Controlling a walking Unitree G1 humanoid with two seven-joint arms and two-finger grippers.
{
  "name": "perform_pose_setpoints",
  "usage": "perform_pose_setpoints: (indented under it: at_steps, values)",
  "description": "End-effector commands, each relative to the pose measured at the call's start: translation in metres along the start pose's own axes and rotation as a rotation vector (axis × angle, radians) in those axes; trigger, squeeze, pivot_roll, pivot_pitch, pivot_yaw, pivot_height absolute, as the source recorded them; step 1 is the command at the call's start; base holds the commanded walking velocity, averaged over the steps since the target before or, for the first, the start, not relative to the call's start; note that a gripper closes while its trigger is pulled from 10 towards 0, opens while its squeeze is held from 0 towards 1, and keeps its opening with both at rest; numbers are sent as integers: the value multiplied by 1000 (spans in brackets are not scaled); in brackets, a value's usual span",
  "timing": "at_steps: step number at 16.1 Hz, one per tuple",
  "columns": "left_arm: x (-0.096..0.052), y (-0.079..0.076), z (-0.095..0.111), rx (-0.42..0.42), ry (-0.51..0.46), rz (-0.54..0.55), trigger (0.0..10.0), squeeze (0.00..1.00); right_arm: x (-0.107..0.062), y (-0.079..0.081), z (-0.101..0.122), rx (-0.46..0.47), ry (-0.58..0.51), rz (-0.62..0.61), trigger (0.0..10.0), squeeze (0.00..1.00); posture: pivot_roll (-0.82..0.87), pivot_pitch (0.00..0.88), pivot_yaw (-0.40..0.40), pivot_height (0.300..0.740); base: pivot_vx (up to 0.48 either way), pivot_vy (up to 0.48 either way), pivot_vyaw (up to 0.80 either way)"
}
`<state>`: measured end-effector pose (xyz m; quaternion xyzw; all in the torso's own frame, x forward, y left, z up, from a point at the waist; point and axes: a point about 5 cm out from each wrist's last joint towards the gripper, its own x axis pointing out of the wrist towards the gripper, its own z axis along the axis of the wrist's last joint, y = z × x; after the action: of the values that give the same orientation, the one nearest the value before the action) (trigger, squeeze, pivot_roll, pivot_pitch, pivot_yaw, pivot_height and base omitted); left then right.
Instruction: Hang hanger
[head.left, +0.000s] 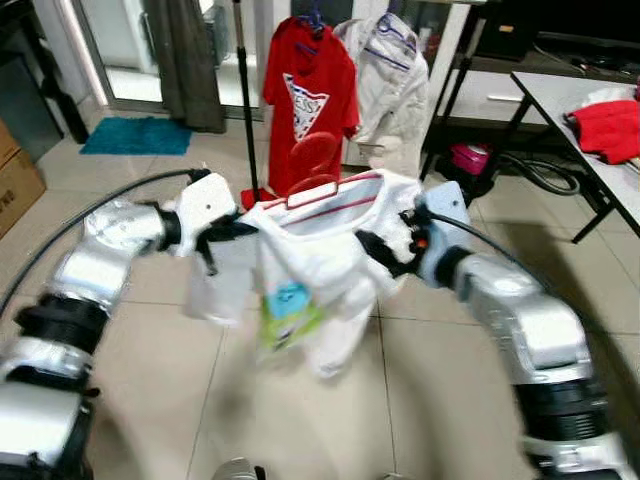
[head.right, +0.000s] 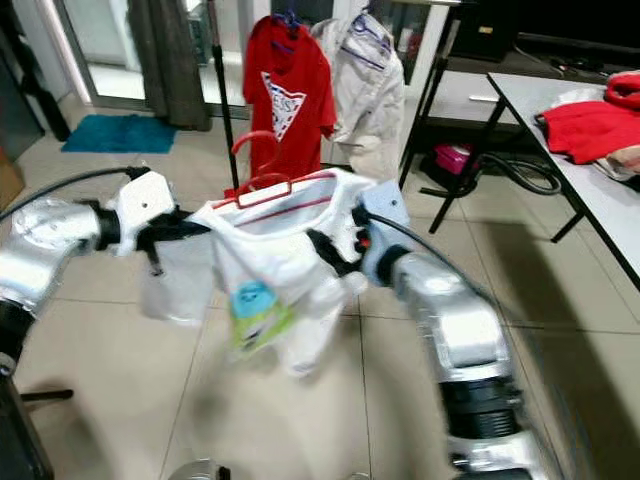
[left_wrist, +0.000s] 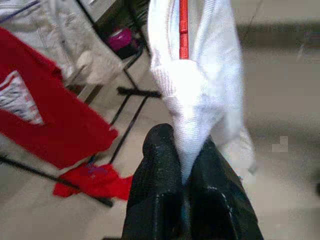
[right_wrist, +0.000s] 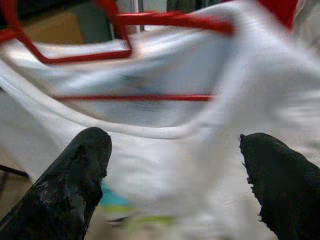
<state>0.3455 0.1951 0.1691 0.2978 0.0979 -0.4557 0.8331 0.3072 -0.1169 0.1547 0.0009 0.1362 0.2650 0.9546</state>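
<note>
Item: white T-shirt (head.left: 310, 270) on red hanger (head.left: 325, 185), carried between both arms above tiled floor (head.left: 420, 400), chest-high in front of the robot.

Left gripper (left_wrist: 186, 172): clenched on a fold of the shirt's shoulder cloth, red hanger arm running just beyond the pinch.

Right gripper (right_wrist: 175, 160): fingers (right_wrist: 80, 165) spread wide apart, shirt front between and ahead of them; whether cloth actually touches either finger not clear through the blur, so probably released rather than grasping.

Destination: clothes rack (head.left: 243, 90) straight ahead, well apart from the load, already bearing a red T-shirt (head.left: 308, 100) and a white jacket (head.left: 390, 85) side by side. Red garment (head.left: 610, 125) lying on table (head.left: 560, 90) at the robot's right; blue mat (head.left: 135, 135) by the doorway at far left.

Progress: shirt threaded on hanger and lifted; hook (head.left: 312, 150) standing free above the collar, not yet over any rail. Remaining, by estimate: approach to the rack, raising of the hook above the rail, seating it, release of the cloth. Roughly midway, carrying stage.
</note>
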Motion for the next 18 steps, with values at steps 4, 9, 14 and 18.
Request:
perform_pose_setpoints:
  at_steps: [4, 9, 14, 18]
  values:
    - [3, -6, 5, -39, -32, 2, 0, 0, 6, -15, 15, 32, -73, -322, 10000, 0, -43, 0, -37, 740, 0, 0, 0]
    - [4, -11, 10, -57, -47, -13, 0, 0, 7, -24, 20, 11, -100, -432, 0, 0, -43, 0, -37, 740, 0, 0, 0]
    - [5, -18, 18, -65, -69, -43, 0, 0, 13, -26, 20, 7, -116, -450, 0, 0, -42, 0, -39, 740, 0, 0, 0]
    - [4, -19, 19, -70, -65, -51, 0, 0, 13, -31, 18, 6, -119, -467, 0, 0, -42, 0, -37, 740, 0, 0, 0]
